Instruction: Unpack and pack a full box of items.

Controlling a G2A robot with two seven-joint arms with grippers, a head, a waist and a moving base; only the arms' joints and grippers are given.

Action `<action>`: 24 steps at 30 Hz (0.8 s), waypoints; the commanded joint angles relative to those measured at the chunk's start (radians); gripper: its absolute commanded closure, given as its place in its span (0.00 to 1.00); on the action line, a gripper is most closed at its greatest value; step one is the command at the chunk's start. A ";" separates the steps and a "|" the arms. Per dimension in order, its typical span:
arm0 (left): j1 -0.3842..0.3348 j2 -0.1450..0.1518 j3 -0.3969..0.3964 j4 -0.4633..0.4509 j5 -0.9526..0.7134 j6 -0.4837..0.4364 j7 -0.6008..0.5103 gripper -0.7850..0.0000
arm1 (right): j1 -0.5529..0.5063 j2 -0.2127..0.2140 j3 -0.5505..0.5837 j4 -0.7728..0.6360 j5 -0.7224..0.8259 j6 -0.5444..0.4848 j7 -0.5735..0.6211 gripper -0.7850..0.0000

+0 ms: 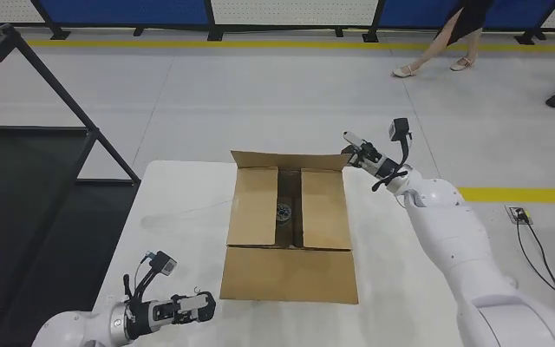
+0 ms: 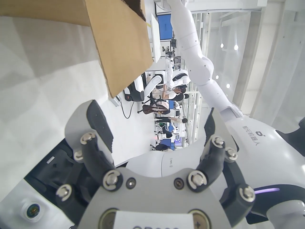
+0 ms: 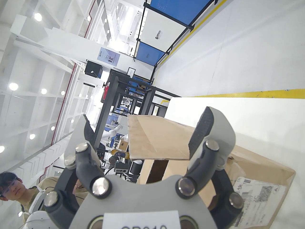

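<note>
A brown cardboard box (image 1: 253,208) stands in the middle of the white table (image 1: 173,217). Its two side flaps lie nearly shut, and the gap between them shows a dark round item (image 1: 284,211) inside. The far flap (image 1: 286,160) stands upright; the near flap (image 1: 290,273) hangs outward. My right gripper (image 1: 351,143) is open at the box's far right corner, and the far flap's edge (image 3: 162,139) shows between its fingers (image 3: 207,129). My left gripper (image 1: 204,305) is open low over the table's near left part, short of the near flap (image 2: 119,36), with nothing between its fingers (image 2: 97,120).
A black metal frame (image 1: 52,113) stands on the floor to the left of the table. Bare tabletop lies on both sides of the box. A yellow floor line (image 1: 503,194) runs to the right, behind the right arm.
</note>
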 commanded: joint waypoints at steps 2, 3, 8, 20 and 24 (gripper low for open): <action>-0.016 -0.002 0.042 0.001 0.032 0.003 0.047 0.00 | -0.003 0.002 -0.002 -0.008 -0.005 -0.002 -0.005 0.00; -0.019 -0.003 0.051 0.003 0.033 0.005 0.055 0.00 | -0.004 0.003 -0.002 -0.010 -0.006 -0.002 -0.005 0.00; -0.028 -0.002 0.071 -0.007 0.028 -0.004 0.066 0.00 | -0.008 0.008 -0.004 -0.021 -0.017 -0.009 0.005 0.00; -0.037 0.004 0.057 -0.054 -0.024 -0.024 0.109 0.00 | -0.008 0.017 -0.012 -0.050 -0.037 -0.012 0.025 0.00; -0.051 0.004 0.063 -0.070 -0.025 -0.018 0.135 0.00 | -0.011 0.021 -0.014 -0.065 -0.044 -0.015 0.042 0.00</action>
